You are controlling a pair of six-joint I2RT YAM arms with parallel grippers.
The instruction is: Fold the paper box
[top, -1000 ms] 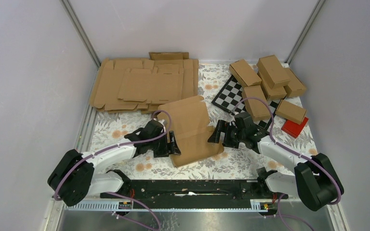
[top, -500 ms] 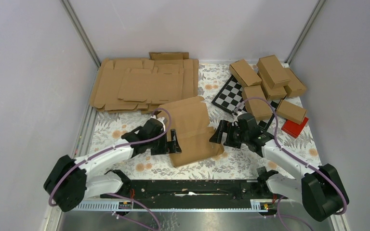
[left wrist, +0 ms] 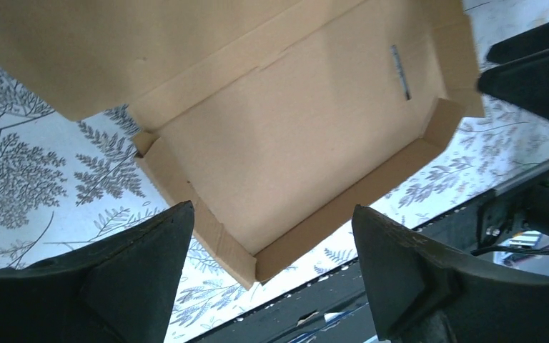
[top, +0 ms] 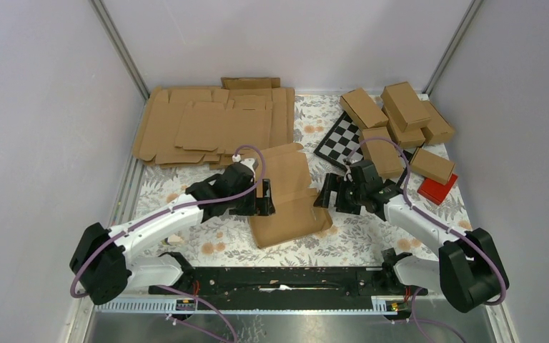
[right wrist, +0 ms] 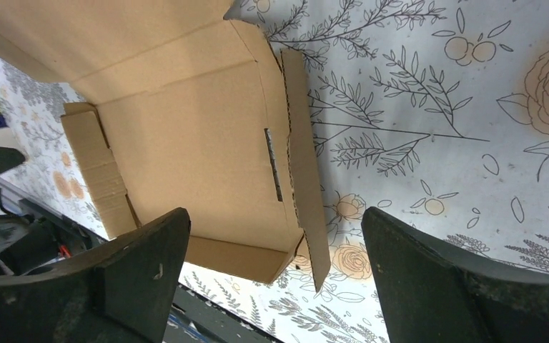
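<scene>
Paper box, the single plain brown cardboard die-cut piece with creases and flaps (top: 289, 207), lies on the flower-printed table cover (top: 164, 193) in the middle of the workspace. It is directly between my two grippers, its long axis running away from the arm bases toward the pile of flat brown cardboard blanks (top: 207, 125). The left gripper (top: 263, 202) sits at the sheet's left edge and overlaps it as seen from above, so I judge it the nearer one; the right gripper (top: 324, 198) is just beside the right edge. Both stand spread wide with nothing held: in its wrist view the left gripper (left wrist: 270, 221) frames the paper box (left wrist: 307, 136) without closing on it, and the right gripper (right wrist: 275, 225) does the same from the other side of the paper box (right wrist: 193, 143). For me the next fold turns on that: the board lies ahead of and between each pair of fingers, with narrow side flaps raised along its edges. The far half looks lifted off the cover, though how steeply I cannot say. Whether any fingertip actually touches the cardboard is hidden by the gripper bodies from above, and both wrist views crop the far panel.
</scene>
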